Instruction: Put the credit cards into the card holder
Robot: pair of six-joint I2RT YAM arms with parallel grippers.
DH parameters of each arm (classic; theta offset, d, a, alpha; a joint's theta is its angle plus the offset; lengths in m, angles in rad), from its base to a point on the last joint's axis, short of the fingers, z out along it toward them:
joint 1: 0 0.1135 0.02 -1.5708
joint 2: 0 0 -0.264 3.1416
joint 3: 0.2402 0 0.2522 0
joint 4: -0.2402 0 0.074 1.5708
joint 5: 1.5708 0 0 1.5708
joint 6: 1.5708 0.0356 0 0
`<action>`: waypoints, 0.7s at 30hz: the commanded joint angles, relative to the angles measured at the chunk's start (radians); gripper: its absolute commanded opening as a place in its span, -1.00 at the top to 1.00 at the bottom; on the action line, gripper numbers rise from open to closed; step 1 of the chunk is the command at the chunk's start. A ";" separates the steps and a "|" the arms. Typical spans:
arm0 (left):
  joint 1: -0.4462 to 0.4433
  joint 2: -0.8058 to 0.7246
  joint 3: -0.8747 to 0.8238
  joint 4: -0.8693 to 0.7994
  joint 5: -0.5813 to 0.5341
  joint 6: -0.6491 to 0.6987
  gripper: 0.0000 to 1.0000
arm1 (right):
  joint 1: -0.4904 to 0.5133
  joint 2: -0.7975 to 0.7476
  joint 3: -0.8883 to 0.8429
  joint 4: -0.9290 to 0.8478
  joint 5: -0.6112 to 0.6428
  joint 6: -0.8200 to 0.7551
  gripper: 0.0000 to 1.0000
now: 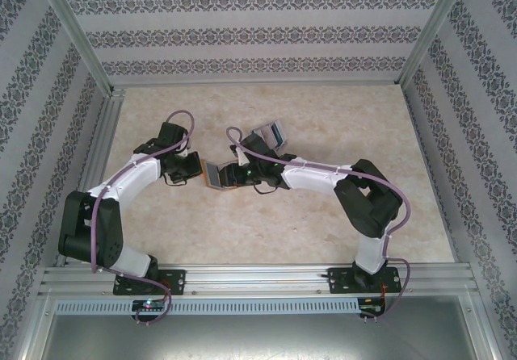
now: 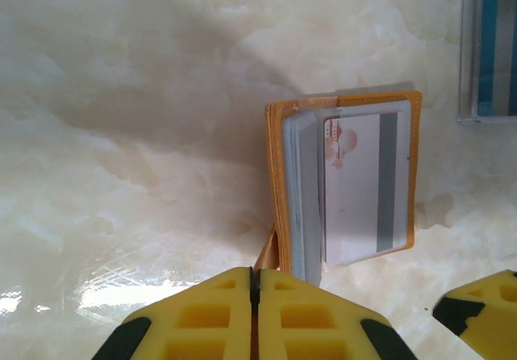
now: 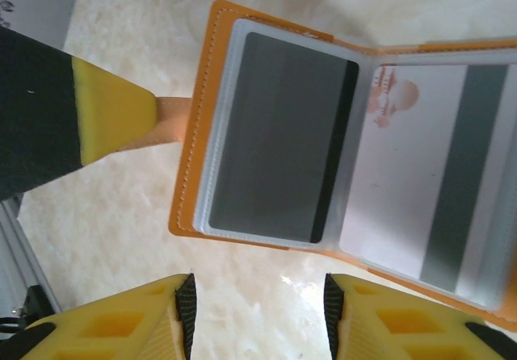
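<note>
Left claw [image 2: 254, 283] clamps the strap tab [image 3: 170, 122] of the open card holder [image 3: 196, 158]. Right claw [image 3: 258, 311], half open, empty, hovers alongside. Clear case [image 2: 489, 45] lies apart.

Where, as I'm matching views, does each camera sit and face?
Top external: above and behind, looking down on the table; left arm and right arm show.
Left wrist: looks down past the shut left gripper at the open card holder.
Right wrist: looks down past the open right gripper at the same holder.
Shared: both wrist views show the white card.
</note>
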 commanded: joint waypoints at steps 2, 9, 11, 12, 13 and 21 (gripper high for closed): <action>-0.013 -0.021 0.044 -0.033 0.028 0.034 0.90 | -0.007 0.053 0.042 0.058 -0.068 0.034 0.03; -0.015 -0.023 0.067 -0.052 0.030 0.048 0.90 | -0.010 0.126 0.109 0.028 -0.113 0.024 -0.03; -0.015 -0.019 0.073 -0.058 0.031 0.050 0.90 | -0.012 0.142 0.129 0.017 -0.125 0.021 -0.07; -0.014 -0.019 0.073 -0.056 0.033 0.048 0.90 | -0.014 0.151 0.138 0.013 -0.133 0.022 -0.08; -0.015 -0.019 0.071 -0.052 0.039 0.046 0.90 | -0.014 0.159 0.143 0.011 -0.137 0.021 -0.08; -0.015 -0.020 0.074 -0.060 0.033 0.059 0.90 | -0.028 0.187 0.166 -0.008 -0.129 0.011 -0.08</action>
